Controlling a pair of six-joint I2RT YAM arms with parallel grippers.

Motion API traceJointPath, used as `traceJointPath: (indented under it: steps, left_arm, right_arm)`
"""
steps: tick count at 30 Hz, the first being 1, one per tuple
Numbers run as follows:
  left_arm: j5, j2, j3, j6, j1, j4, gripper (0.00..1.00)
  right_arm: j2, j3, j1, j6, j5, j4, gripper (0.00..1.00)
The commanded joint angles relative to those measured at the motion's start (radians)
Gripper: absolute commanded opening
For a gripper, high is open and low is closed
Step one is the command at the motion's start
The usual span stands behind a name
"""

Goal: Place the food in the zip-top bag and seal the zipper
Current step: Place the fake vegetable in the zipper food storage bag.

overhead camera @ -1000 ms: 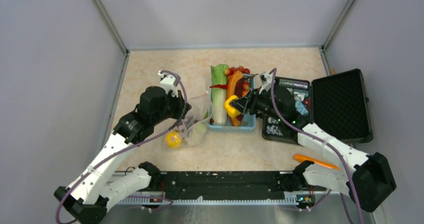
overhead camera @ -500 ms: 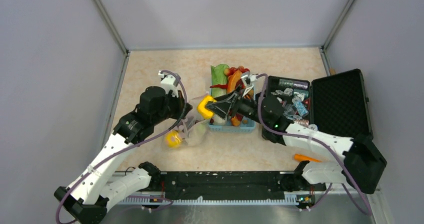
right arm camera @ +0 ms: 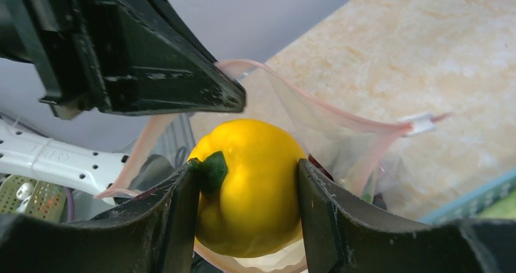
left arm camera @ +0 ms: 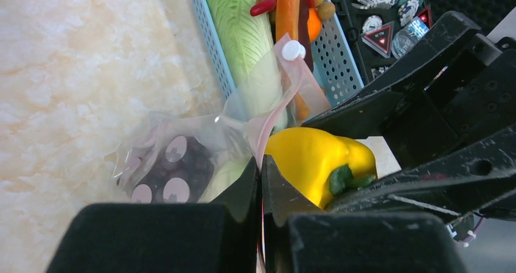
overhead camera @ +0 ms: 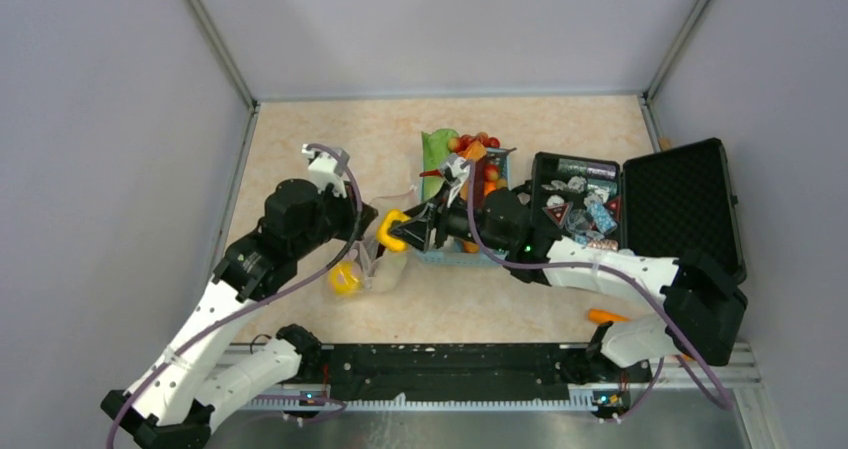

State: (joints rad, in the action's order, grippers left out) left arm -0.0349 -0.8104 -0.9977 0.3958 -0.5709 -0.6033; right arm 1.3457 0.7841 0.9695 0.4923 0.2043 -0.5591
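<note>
Pepper [right arm camera: 249,182] is clamped in your right gripper [right arm camera: 245,166], right at the bag [left arm camera: 182,145] mouth. Left gripper [left arm camera: 260,174] is pinched on the zipper [left arm camera: 271,124] rim, holding the mouth open. Push the pepper deeper into the bag, toward the grapes [left arm camera: 182,163], before releasing, and don't slacken the left pinch.

Yellow pepper [right arm camera: 249,188], green stem [right arm camera: 212,168]; clear bag [left arm camera: 152,145], pale dots, pink zipper [left arm camera: 263,140]; blue basket [left arm camera: 210,54]; beige marbled counter [left arm camera: 73,72]; black case [overhead camera: 680,209].

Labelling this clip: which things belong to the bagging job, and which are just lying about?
Job: bag, zipper, yellow pepper in the right claw, left claw pinching the bag's edge, grapes.
Lying about: case, packets, basket, cabbage, chili.
</note>
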Motion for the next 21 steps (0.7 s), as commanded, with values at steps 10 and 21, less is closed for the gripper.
traceJointPath:
  steps: [10,21]
  left_arm:
    - [0.199,0.069,-0.13,-0.044,0.0,-0.064,0.0]
    - [0.274,0.101,-0.093,-0.038,0.0,-0.071,0.0]
  right_arm:
    - [0.072,0.199,0.038,-0.109,0.173,0.107,0.76]
    - [-0.21,-0.015,0.033,-0.135,-0.316,0.105,0.79]
